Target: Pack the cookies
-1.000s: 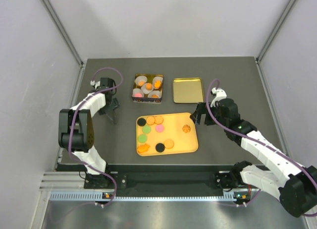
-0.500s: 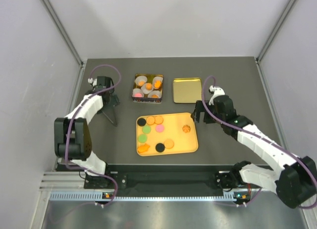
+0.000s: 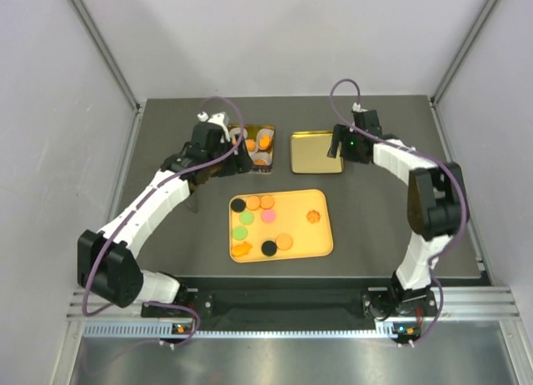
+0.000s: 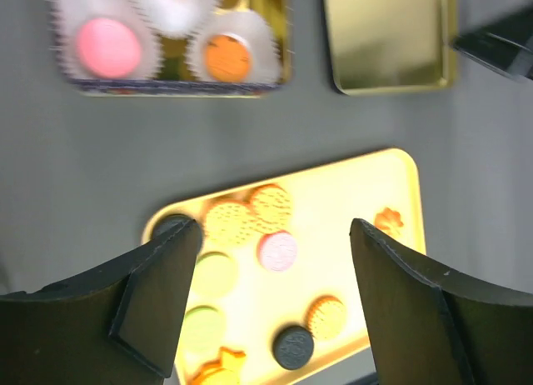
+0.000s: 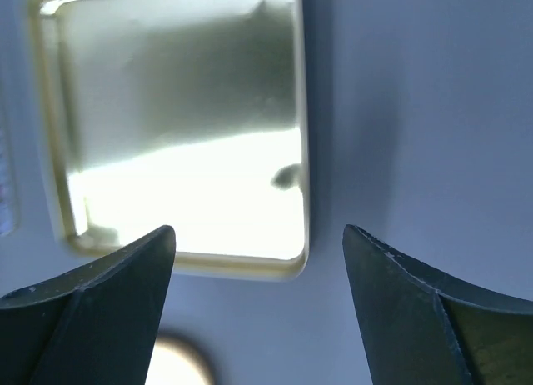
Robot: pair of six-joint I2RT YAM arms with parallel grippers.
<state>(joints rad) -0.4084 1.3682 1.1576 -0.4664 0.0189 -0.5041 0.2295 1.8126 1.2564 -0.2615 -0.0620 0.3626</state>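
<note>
Several cookies [image 3: 269, 216] in orange, green, pink and black lie on a yellow tray [image 3: 321, 235] at the table's middle. They also show in the left wrist view [image 4: 277, 250]. A tin [image 3: 259, 127] behind the tray holds white paper cups with more cookies, among them a pink one [image 4: 108, 47] and an orange one [image 4: 227, 57]. My left gripper [image 3: 231, 158] is open and empty, above the tin's near edge [image 4: 271, 260]. My right gripper [image 3: 337, 147] is open and empty, over the right edge of a gold lid [image 3: 312, 152]. In the right wrist view [image 5: 258, 235] the lid's corner [image 5: 179, 135] lies between the fingers.
The gold lid [image 4: 387, 35] lies flat to the right of the tin and holds nothing. Grey walls close in the table on the left, right and far sides. Both arms reach across the table's sides toward the far half.
My left gripper swung right from the table's left side to above the tin. My right gripper moved away from the tray's right side, farther back, to the gold lid.
</note>
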